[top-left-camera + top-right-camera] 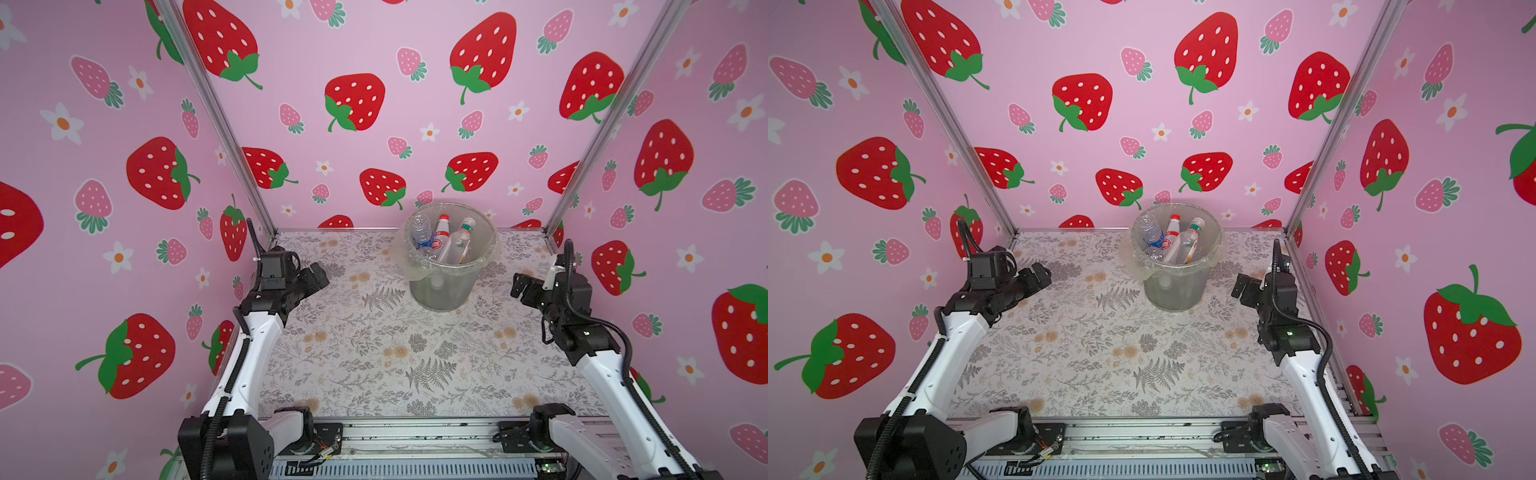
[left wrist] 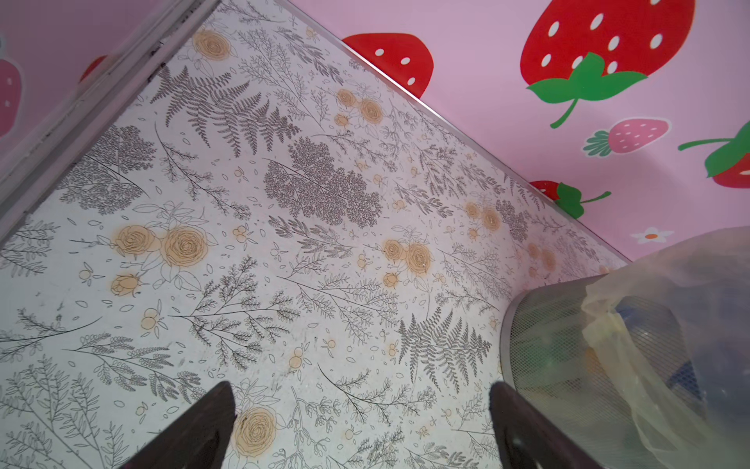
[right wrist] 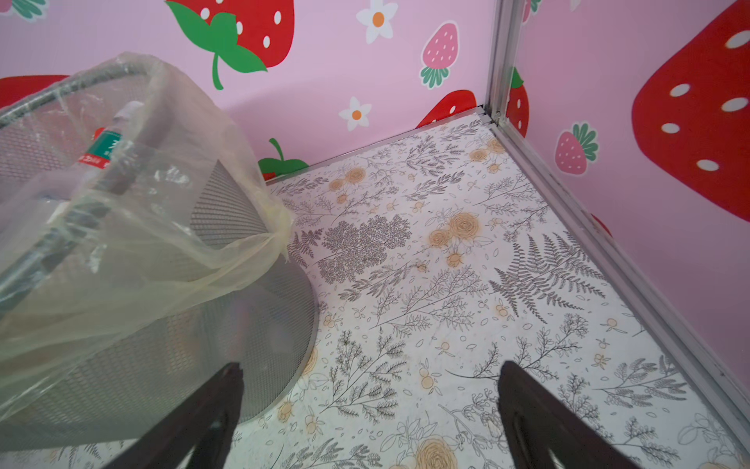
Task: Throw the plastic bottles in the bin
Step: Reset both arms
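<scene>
The bin (image 1: 440, 291) (image 1: 1173, 291), a round grey mesh bucket lined with a clear bag, stands at the back of the table, right of centre. Three plastic bottles lean upright inside it: a blue-labelled one (image 1: 420, 232), a red-capped one (image 1: 441, 237) and a green-labelled one (image 1: 461, 243). My left gripper (image 1: 318, 277) (image 2: 361, 390) hovers open to the bin's left with nothing between its fingers. On the bin's right, my right gripper (image 1: 519, 286) (image 3: 371, 367) is also open and holds nothing. The right wrist view shows the bin's wall (image 3: 227, 211) close by and a green-labelled bottle (image 3: 107, 148) through the bag.
The floral tabletop (image 1: 374, 353) is walled in by pink strawberry panels on three sides, with aluminium posts (image 1: 232, 137) at the back corners. The arm bases sit on a metal rail (image 1: 415, 436) along the front edge. The bag's loose edge (image 2: 633, 365) hangs over the bin's rim.
</scene>
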### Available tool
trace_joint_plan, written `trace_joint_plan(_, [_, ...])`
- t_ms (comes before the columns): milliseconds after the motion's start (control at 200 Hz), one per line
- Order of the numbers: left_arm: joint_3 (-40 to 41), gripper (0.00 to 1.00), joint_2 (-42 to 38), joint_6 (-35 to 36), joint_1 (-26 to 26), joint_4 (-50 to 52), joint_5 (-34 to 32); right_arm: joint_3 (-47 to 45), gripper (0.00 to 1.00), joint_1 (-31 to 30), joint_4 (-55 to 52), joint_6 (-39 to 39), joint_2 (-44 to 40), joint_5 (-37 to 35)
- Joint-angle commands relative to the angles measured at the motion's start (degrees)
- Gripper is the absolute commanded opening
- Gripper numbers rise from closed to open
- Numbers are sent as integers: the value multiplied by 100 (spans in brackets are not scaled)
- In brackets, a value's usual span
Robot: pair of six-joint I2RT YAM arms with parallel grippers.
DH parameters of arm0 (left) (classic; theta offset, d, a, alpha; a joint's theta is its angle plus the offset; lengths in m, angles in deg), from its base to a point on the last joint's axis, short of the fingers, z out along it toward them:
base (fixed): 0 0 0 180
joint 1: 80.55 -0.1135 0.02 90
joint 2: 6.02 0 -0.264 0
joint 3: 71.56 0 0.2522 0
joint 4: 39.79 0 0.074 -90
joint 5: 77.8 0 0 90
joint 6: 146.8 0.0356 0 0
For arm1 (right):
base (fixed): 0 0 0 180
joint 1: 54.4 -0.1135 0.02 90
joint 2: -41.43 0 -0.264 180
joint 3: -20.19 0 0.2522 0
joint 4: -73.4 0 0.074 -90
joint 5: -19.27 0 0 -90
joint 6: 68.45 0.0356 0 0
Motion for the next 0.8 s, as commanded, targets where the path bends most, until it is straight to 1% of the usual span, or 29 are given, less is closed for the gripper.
trace_joint_plan(0, [340, 99, -210, -160, 52, -239, -620, -160, 99, 173, 643, -103, 13, -175])
trace_joint_plan(130, [873, 99, -529, -336, 155, -562, -1490, -301, 99, 340, 926, -89, 33, -157])
trace_joint_plan(200, [1044, 99, -566, -327, 184, -637, -1833, -387, 99, 405, 1062, -84, 33, -157])
trace_joint_plan(215, [1058, 99, -567, -325, 200, -644, -1907, -410, 99, 409, 1090, -84, 178, -169])
trace_joint_plan(250, [1121, 99, -560, -318, 242, -680, -2118, -469, 99, 426, 1169, -92, 193, -208])
trace_joint_plan(380, [1495, 99, -577, -78, 653, -941, -3198, -889, 99, 444, 1715, -153, 112, -579])
trace_joint_plan(395, [1559, 99, -592, -49, 707, -988, -3328, -950, 99, 444, 1773, -165, -43, -628])
trace_joint_plan(445, [1791, 99, -674, 37, 852, -1184, -3650, -1148, 99, 451, 2011, -219, -181, -762])
trace_joint_plan(485, [2002, 99, -760, 130, 917, -1449, -3724, -1267, 99, 453, 2128, -241, -269, -845])
trace_joint_plan(535, [2253, 99, -870, 253, 936, -1808, -3614, -1362, 99, 461, 2258, -276, -339, -882])
trace_joint_plan(595, [2515, 99, -979, 386, 938, -2176, -3611, -1478, 99, 469, 2445, -366, -358, -805])
trace_joint_plan(670, [2816, 99, -1085, 642, 944, -2620, -3635, -1574, 99, 472, 2605, -478, -282, -698])
trace_joint_plan(795, [3433, 99, -1200, 1183, 937, -3736, -3453, -1851, 99, 478, 3016, -525, -120, -687])
